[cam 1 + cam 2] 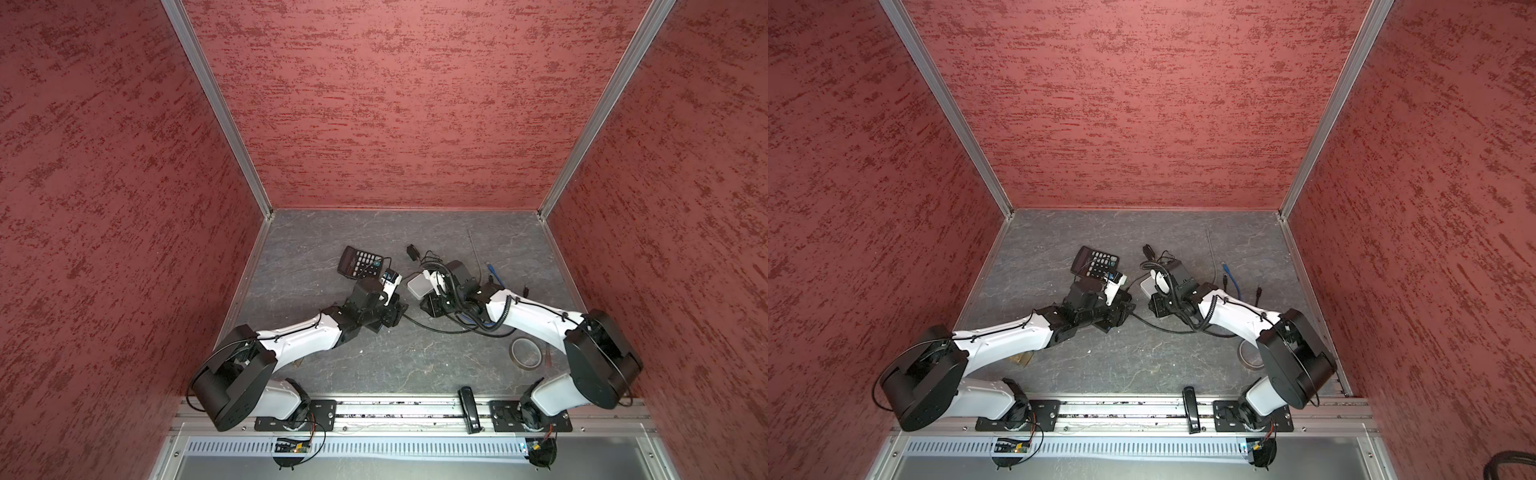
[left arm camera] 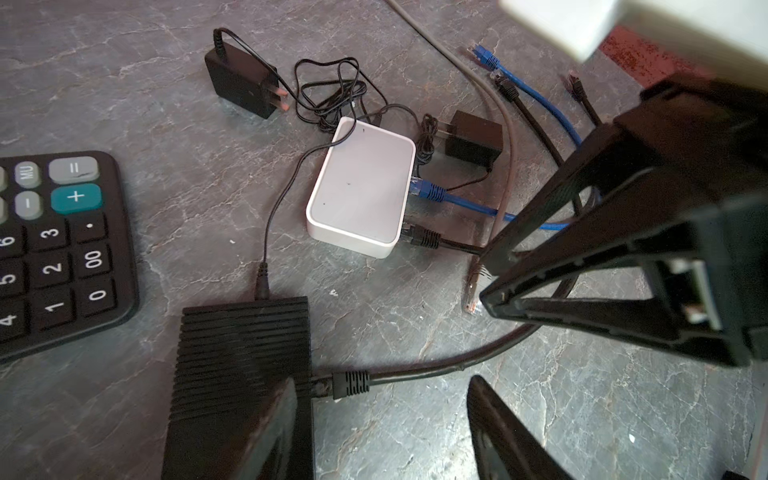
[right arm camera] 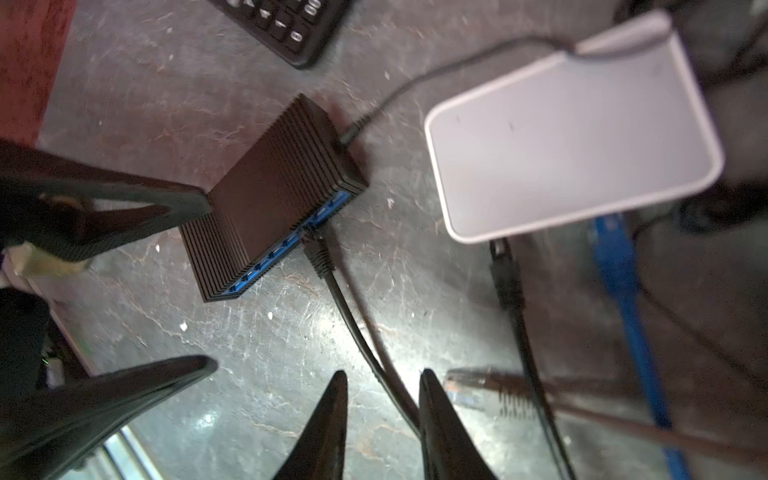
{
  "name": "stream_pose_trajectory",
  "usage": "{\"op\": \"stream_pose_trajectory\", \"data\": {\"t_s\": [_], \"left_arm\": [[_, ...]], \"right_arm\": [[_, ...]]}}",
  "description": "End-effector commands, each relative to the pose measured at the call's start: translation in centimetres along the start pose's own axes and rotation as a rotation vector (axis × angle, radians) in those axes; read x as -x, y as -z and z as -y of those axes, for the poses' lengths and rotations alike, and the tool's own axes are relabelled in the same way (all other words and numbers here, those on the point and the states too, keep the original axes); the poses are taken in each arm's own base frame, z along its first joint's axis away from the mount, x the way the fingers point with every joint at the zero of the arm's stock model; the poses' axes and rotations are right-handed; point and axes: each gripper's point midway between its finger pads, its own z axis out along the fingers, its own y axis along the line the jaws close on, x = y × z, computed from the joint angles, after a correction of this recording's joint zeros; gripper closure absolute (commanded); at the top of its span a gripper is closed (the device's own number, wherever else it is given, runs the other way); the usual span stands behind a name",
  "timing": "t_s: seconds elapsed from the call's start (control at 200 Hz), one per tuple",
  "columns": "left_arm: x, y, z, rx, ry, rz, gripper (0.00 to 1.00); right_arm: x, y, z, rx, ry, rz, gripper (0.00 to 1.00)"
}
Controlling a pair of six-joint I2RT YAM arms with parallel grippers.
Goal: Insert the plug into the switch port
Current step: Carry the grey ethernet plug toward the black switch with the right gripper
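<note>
Supporting surface: grey veined table (image 1: 415, 365), strewn with cables around two network switches.
Left gripper (image 2: 382, 381): jaws wide with nothing clamped; one finger hovers above the black switch.
Right gripper (image 3: 383, 371): jaws narrow but apart, astride the black cable; they do not appear to pinch it.
Calculator (image 2: 54, 249): just beside the black switch, clear of the work.
Black switch (image 3: 270, 187): ribbed case with a row of blue ports and a thin power lead at its back.
White switch (image 2: 361, 187): nearby, with a blue and a black plug in its side.
Black plug (image 3: 316, 253): in one blue port of the black switch; it looks seated, but the latch is hidden.
Loose plug (image 2: 472, 293): brown, lying on the table just beside the right fingers.
Risk, cable: a finger snagging the cable on retreat could tug the plug out or drag the light switch.
Risk, clutter: the loose plug could catch in the jaws.
Writing: calculator keys MU, =, +, −, 00, digits 0 to 6; no brand legible on either switch.
</note>
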Motion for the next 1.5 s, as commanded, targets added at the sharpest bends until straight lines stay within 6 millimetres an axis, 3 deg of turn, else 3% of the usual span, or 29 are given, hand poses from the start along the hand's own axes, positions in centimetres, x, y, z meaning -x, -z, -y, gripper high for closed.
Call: {"op": "stream_pose_trajectory", "data": {"t_s": [0.0,0.12,0.301,0.471,0.721,0.847,1.082,1.498], "left_arm": [[0.4,0.5,-0.1,0.007,0.022,0.029,0.34],[0.2,0.6,-0.1,0.013,0.026,0.029,0.34],[-0.1,0.9,-0.2,0.022,0.026,0.027,0.34],[-0.3,1.0,-0.2,0.023,0.024,0.025,0.33],[-0.2,1.4,-0.2,0.028,0.012,0.034,0.33],[-0.3,1.5,-0.3,0.035,0.01,0.031,0.33],[-0.3,1.6,-0.4,0.037,0.012,0.03,0.33],[-0.6,1.4,-0.5,0.04,0.013,0.018,0.33]], "right_arm": [[2.4,1.2,-0.1,-0.044,0.306,0.09,0.74],[2.6,1.6,-0.1,-0.057,0.477,0.097,0.71],[1.9,2.6,2.4,-0.169,0.69,0.059,0.68],[1.6,3.9,4.7,-0.12,0.806,0.08,0.66],[-3.0,3.9,6.6,0.067,1.013,-0.102,0.65],[-5.0,2.7,7.4,0.135,1.074,-0.204,0.65],[-4.2,0.8,8.5,0.111,1.102,-0.189,0.66],[-2.7,0.3,8.9,0.066,1.175,-0.129,0.67]]}}
